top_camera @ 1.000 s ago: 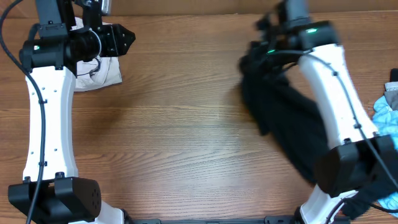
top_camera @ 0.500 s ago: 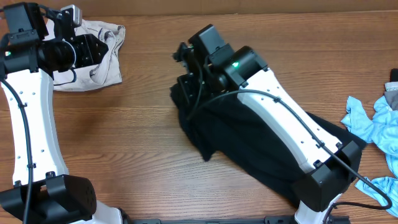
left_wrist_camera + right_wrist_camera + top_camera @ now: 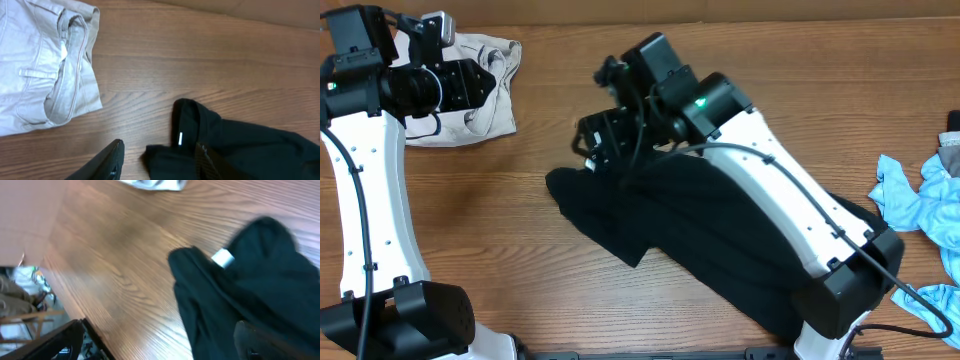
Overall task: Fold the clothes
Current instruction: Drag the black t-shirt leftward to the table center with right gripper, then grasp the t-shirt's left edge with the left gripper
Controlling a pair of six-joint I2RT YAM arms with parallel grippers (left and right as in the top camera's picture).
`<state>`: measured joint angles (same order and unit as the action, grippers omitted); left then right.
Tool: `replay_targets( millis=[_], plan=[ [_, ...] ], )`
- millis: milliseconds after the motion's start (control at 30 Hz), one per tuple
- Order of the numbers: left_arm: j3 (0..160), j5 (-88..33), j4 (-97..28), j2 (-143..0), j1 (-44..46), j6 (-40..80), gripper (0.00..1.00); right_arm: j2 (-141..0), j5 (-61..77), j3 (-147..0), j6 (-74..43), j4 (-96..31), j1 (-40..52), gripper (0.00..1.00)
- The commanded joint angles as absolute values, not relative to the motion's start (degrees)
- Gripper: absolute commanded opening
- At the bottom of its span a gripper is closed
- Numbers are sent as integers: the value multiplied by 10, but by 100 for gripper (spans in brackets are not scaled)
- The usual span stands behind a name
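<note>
The right arm (image 3: pixel 770 190) is masking much of the black garment (image 3: pixel 620 215); left gripper (image 3: pixel 159 149) and right gripper (image 3: pixel 162 340) are hanging, fingers apart, empty.

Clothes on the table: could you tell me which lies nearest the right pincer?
The black garment, right beneath the right pincer; the off-white one lies far left, the light-blue one far right.

I read this as a robotics lab bench, not a home. A white left arm (image 3: pixel 370 200) and right arm (image 3: pixel 790 210) rise from bases at the 6 o'clock edge of a wood-grain desk (image 3: pixel 520 230). Loose clothes (image 3: pixel 620 215) lie scattered on it from 10 to 3 o'clock.
</note>
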<state>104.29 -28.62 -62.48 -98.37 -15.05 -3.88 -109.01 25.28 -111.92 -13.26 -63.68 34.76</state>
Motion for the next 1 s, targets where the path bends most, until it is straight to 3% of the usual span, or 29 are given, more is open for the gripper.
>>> replay_targets(
  millis=[0, 300, 567, 967],
  plan=[
    [1059, -286, -643, -968, -153, -59, 49, -1060, 251, -1165, -149, -684, 283, 100],
    [1058, -276, -691, -971, -57, -113, 52, -1039, 141, -1176, -150, -845, 120, 100],
    [1058, -144, -604, -1041, 103, -119, 69, -1040, 120, -1154, -150, -841, 11, 100],
    [1058, -115, -506, -1227, 147, -132, 74, -1042, 100, -1153, -117, -836, -27, 100]
  ],
)
